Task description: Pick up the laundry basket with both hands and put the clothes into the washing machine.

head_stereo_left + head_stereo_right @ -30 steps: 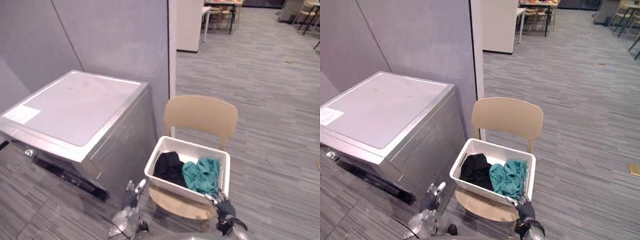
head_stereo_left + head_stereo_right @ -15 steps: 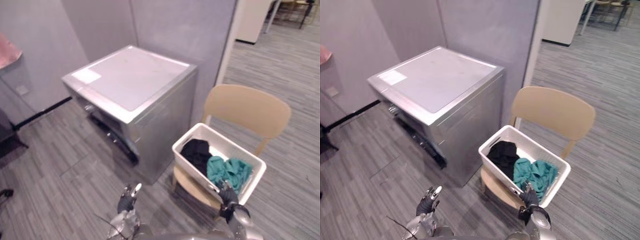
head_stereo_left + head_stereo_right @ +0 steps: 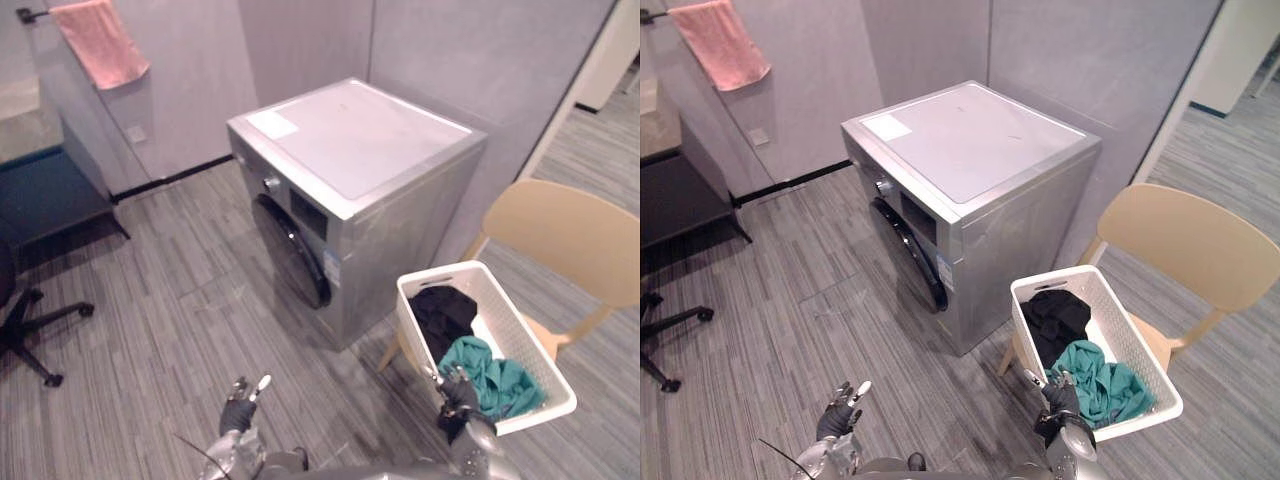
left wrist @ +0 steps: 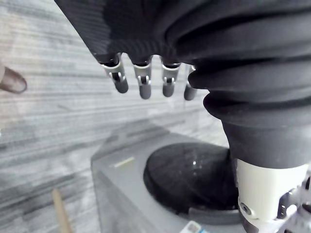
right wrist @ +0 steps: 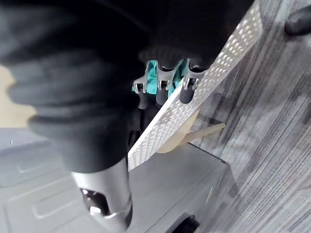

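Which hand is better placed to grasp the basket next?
Right. The right hand is at the basket's near rim, its fingers over the wall. The left hand hangs open above the floor, well apart from the basket.

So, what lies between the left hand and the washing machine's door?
Bare grey floor, nothing else. The left eye view shows the open left hand well apart from the door of the washing machine.
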Motion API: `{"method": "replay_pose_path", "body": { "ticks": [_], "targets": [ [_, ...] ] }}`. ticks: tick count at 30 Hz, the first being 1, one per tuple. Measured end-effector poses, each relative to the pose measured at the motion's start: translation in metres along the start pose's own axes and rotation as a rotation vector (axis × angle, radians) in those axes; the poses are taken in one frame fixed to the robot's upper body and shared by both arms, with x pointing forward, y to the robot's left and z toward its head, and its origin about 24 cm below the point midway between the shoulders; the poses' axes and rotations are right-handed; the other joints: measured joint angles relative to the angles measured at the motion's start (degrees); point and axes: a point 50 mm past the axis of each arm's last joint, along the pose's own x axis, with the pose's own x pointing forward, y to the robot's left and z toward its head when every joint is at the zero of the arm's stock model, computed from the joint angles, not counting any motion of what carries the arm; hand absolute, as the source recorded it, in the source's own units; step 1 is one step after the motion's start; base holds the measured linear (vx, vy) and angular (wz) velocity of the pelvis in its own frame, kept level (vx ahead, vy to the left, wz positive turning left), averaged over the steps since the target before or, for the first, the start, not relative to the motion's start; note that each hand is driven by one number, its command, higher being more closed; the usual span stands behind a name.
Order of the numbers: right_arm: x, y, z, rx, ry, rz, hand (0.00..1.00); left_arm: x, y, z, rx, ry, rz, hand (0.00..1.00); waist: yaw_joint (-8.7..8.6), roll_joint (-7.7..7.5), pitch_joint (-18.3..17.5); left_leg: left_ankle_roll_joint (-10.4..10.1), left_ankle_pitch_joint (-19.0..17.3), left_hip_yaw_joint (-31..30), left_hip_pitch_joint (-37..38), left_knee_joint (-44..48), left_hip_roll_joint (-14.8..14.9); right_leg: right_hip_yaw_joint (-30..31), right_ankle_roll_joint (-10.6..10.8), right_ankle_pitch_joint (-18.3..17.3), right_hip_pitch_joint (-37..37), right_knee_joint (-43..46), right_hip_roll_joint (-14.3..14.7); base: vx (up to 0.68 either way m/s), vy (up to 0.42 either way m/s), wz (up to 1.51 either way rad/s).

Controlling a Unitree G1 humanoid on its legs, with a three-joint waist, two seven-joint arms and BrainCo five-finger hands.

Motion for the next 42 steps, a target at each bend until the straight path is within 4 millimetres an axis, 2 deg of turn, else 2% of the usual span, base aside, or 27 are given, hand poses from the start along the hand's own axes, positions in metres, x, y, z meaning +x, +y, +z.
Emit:
{"method": "replay_pose_path", "body": {
  "ticks": [1,2,3,4,5,6,7,9,12,14,17,19,20,22,23,25,26,28,29,30,31,32,33,34,36,39,42],
  "targets": [
    [-0.002,0.005,-0.007,0.016,0.016,0.010,0.00,0.000,0.001,0.003,0.009,-0.010,-0.001,0.00,-0.06,-1.70,0.93,-0.05,0.59,-1.37,-0.10,0.08,-0.04,4.35,2.48,0.11,-0.01,1.40,1.96,0.04,-0.100,0.59],
    [-0.003,0.007,-0.009,0.023,0.023,0.012,0.00,0.000,0.000,0.003,0.009,-0.009,-0.003,0.00,0.16,-2.53,0.92,-0.12,0.62,-1.83,-0.02,0.07,0.15,4.67,4.12,0.33,-0.06,2.05,2.34,0.06,-0.163,0.37],
    [-0.004,0.014,-0.012,0.034,0.029,0.031,0.00,-0.002,-0.001,0.000,0.007,-0.002,-0.006,0.00,0.65,-3.30,0.75,-0.43,0.77,-2.04,0.18,0.12,1.39,5.16,7.92,1.10,-0.48,2.93,3.67,0.07,-0.145,0.05],
    [-0.004,0.019,-0.012,0.048,0.028,0.044,0.00,-0.002,-0.002,-0.002,0.004,0.001,-0.008,0.00,0.58,-3.28,0.75,-0.91,1.07,-2.23,0.11,0.23,2.24,5.52,9.86,0.82,-0.51,2.80,4.94,0.08,-0.270,-0.06],
    [-0.005,0.025,-0.007,0.071,0.004,0.067,0.00,-0.001,-0.011,-0.001,0.003,-0.002,-0.036,0.00,0.31,-3.46,0.65,-1.85,1.29,-2.35,-0.59,0.19,3.45,5.55,13.74,0.53,-0.99,1.71,7.04,0.06,-0.241,-0.01],
    [-0.005,0.025,-0.004,0.074,-0.010,0.069,0.00,-0.001,-0.018,-0.002,0.001,0.001,-0.059,0.00,0.33,-3.05,0.52,-2.54,1.75,-2.35,-1.15,-0.17,4.03,5.22,17.16,1.28,-1.13,1.44,7.33,0.07,-0.250,0.00],
    [-0.004,0.024,-0.002,0.072,-0.017,0.068,0.00,0.000,-0.024,-0.001,-0.006,-0.003,-0.074,0.00,0.49,-3.21,0.18,-2.79,2.32,-2.75,-1.13,-0.68,4.37,5.07,17.48,1.45,-1.35,1.46,7.78,0.07,-0.179,0.16],
    [-0.005,0.015,0.002,0.063,-0.036,0.039,0.00,0.000,-0.048,-0.002,-0.030,-0.005,-0.140,0.00,-0.87,-0.45,0.04,-2.99,5.07,-3.16,-0.83,-4.42,5.37,3.08,17.10,1.29,-0.89,0.47,8.72,0.09,-0.203,0.42],
    [-0.005,0.001,0.006,0.084,-0.048,-0.019,0.00,0.000,-0.066,-0.001,-0.048,-0.006,-0.199,0.00,-1.16,1.67,-0.34,-2.79,5.56,-1.60,1.48,-5.88,6.42,1.36,16.97,1.22,2.10,-0.98,9.39,0.07,-0.077,0.25],
    [-0.004,-0.004,0.008,0.112,-0.056,-0.047,0.00,0.000,-0.065,0.004,-0.039,-0.025,-0.208,0.00,-0.85,1.63,-1.32,-2.80,5.55,0.29,2.63,-5.95,7.03,1.40,16.71,1.06,3.24,-1.38,9.80,0.05,-0.048,-0.08],
    [0.005,-0.031,0.015,0.174,-0.059,-0.170,0.00,0.003,-0.061,0.014,-0.007,-0.055,-0.220,0.00,0.19,1.55,-2.29,-2.80,5.55,0.88,2.67,-5.74,7.33,1.35,16.57,0.91,3.31,-1.39,9.97,-0.01,-0.002,0.02],
    [0.009,-0.065,0.020,0.218,-0.041,-0.307,0.00,0.004,-0.059,0.017,0.006,-0.063,-0.232,0.00,0.54,1.70,-2.32,-2.83,4.49,-0.01,1.57,-3.24,7.24,0.49,16.61,0.39,4.25,-1.36,9.90,-0.06,0.000,0.22],
    [0.009,-0.072,0.023,0.223,-0.042,-0.329,0.00,0.004,-0.058,0.017,0.008,-0.062,-0.227,0.00,0.60,1.79,-2.31,-2.70,3.81,-0.20,1.09,-1.89,7.28,0.45,16.61,0.13,4.32,-1.36,9.93,-0.07,0.005,0.15],
    [0.011,-0.096,0.045,0.250,-0.094,-0.389,0.00,0.000,-0.048,0.010,0.010,-0.039,-0.202,0.00,0.98,3.13,-2.32,-1.25,0.74,0.17,-1.54,6.22,8.04,0.46,16.34,-0.83,5.04,-1.04,10.37,-0.11,0.021,0.01],
    [0.011,-0.100,0.053,0.256,-0.114,-0.398,0.00,-0.001,-0.046,0.009,0.007,-0.035,-0.196,0.00,1.08,3.26,-2.35,-0.96,0.59,0.71,-2.82,9.18,8.07,0.52,16.36,-0.99,5.05,-0.82,10.26,-0.11,0.036,-0.02],
    [0.012,-0.118,0.090,0.264,-0.210,-0.431,0.00,-0.006,-0.043,0.007,-0.012,-0.036,-0.191,0.00,2.29,3.99,-2.07,-0.07,0.71,2.86,-6.88,18.38,8.61,1.19,16.32,-1.16,4.98,0.52,9.43,-0.08,0.082,-0.05],
    [0.013,-0.120,0.100,0.270,-0.237,-0.434,0.00,-0.008,-0.042,0.005,-0.017,-0.034,-0.190,0.00,2.49,4.37,-2.22,0.10,0.81,3.46,-7.14,19.30,8.71,1.57,16.46,-1.36,4.91,0.97,9.19,-0.06,0.121,-0.15],
    [0.016,-0.120,0.143,0.263,-0.337,-0.415,0.00,-0.014,-0.037,-0.001,-0.023,-0.019,-0.184,0.00,3.59,4.25,-2.34,2.69,2.55,7.55,-6.82,18.09,8.30,3.13,16.27,-1.40,3.73,1.92,6.65,-0.05,0.108,-0.28],
    [0.016,-0.120,0.155,0.258,-0.363,-0.410,0.00,-0.016,-0.036,-0.001,-0.027,-0.018,-0.182,0.00,3.74,4.06,-2.37,3.94,1.61,9.24,-6.62,18.41,8.41,3.46,16.22,-1.05,3.09,1.91,5.85,-0.05,0.122,-0.34],
    [0.017,-0.117,0.176,0.256,-0.414,-0.392,0.00,-0.017,-0.033,-0.003,-0.029,-0.015,-0.174,0.00,3.70,4.08,-2.38,5.73,-0.09,13.11,-6.47,19.75,11.30,4.06,16.78,-0.27,1.80,2.14,5.39,-0.04,0.130,-0.27],
    [0.017,-0.115,0.186,0.256,-0.437,-0.385,0.00,-0.017,-0.032,-0.003,-0.030,-0.013,-0.169,0.00,3.73,4.00,-2.36,6.11,-0.34,14.29,-6.34,19.83,13.03,4.57,16.92,-0.14,1.20,2.39,5.23,-0.01,0.169,-0.37],
    [0.014,-0.110,0.210,0.233,-0.499,-0.371,0.00,-0.017,-0.032,-0.004,-0.032,-0.010,-0.169,0.00,3.52,3.83,-2.55,6.56,1.75,15.46,-4.37,16.12,15.75,6.31,18.13,-0.08,-0.79,3.63,4.42,0.01,0.190,-0.35],
    [0.010,-0.111,0.225,0.212,-0.541,-0.365,0.00,-0.017,-0.035,-0.006,-0.038,-0.004,-0.177,0.00,3.50,4.02,-3.04,4.11,4.17,14.40,-2.75,11.98,14.78,7.36,19.81,-0.22,-2.40,4.11,3.83,0.01,0.210,-0.30],
    [0.008,-0.107,0.237,0.191,-0.574,-0.350,0.00,-0.017,-0.039,-0.009,-0.049,0.007,-0.185,0.00,2.87,3.73,-4.13,3.94,4.73,15.01,-2.38,7.62,11.87,9.68,20.61,-0.40,-4.57,4.59,2.49,0.02,0.172,-0.05],
    [0.005,-0.098,0.256,0.164,-0.626,-0.324,0.00,-0.013,-0.039,-0.007,-0.037,0.004,-0.189,0.00,1.28,3.15,-3.80,3.55,4.91,15.44,-2.30,3.62,9.17,12.31,20.88,-0.76,-7.89,6.45,1.95,0.00,0.110,0.12],
    [0.006,-0.090,0.263,0.137,-0.640,-0.306,0.00,-0.011,-0.036,-0.014,-0.024,0.040,-0.178,0.00,0.69,3.79,-3.76,2.12,5.64,16.32,-0.37,0.44,7.76,13.49,22.10,-0.16,-7.64,5.58,1.17,-0.06,0.094,-0.06],
    [-0.007,-0.089,0.266,0.049,-0.713,-0.298,0.00,-0.013,-0.035,-0.018,-0.009,0.053,-0.186,0.00,0.37,5.89,-3.63,-1.90,6.53,17.23,1.84,-4.61,8.02,13.69,22.21,0.37,-7.97,4.79,2.58,-0.07,0.049,-0.12]
  ]
}}
